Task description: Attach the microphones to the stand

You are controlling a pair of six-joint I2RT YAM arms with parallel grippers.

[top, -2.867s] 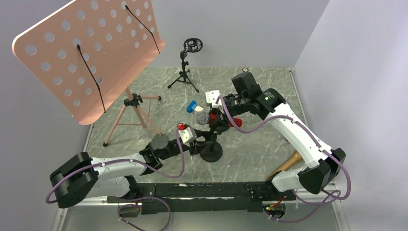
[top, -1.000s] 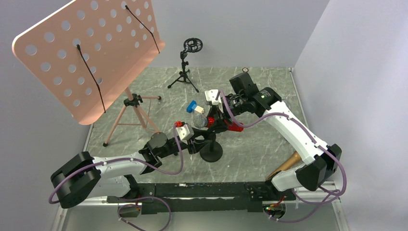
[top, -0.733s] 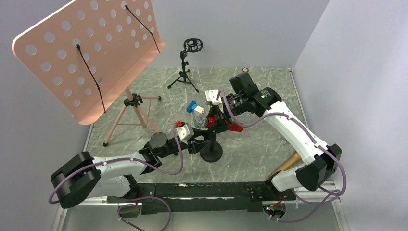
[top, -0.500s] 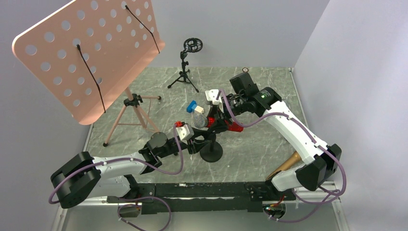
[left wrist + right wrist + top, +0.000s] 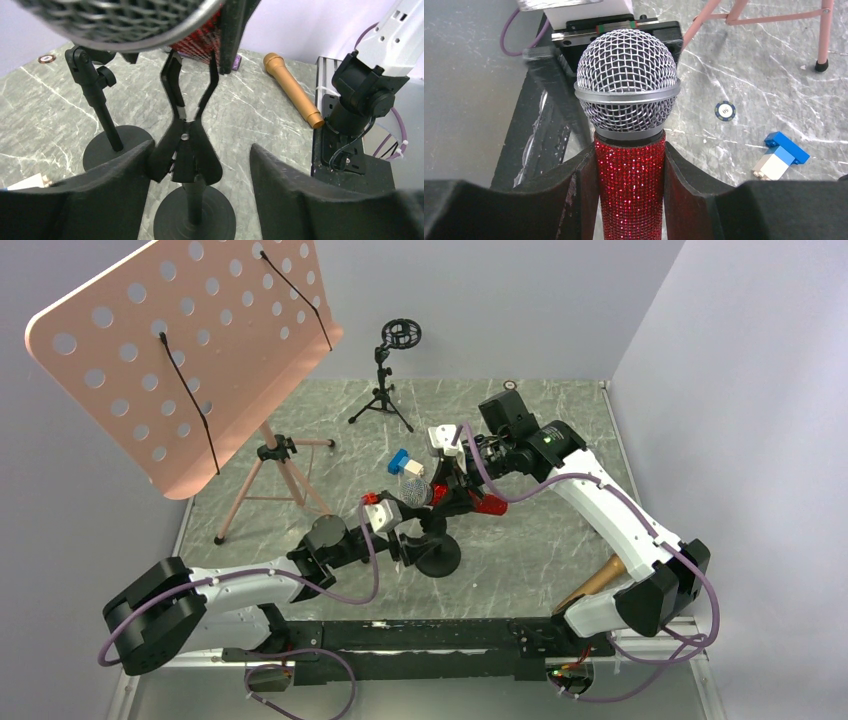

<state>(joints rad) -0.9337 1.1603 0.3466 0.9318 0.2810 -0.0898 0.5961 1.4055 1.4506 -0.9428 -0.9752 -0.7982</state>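
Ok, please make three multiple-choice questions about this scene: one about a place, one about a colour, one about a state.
1. Where is the gold microphone? A in a box; B on the table by the right arm's base; C on a chair.
2. Which colour is the body of the microphone in the right hand? A purple; B gold; C red.
3. How is the left hand? A open; B shut on a microphone; C out of view.
1 B: it lies flat by that base. 2 C: red glitter shows between the fingers. 3 A: its fingers stand apart around the stand clip.
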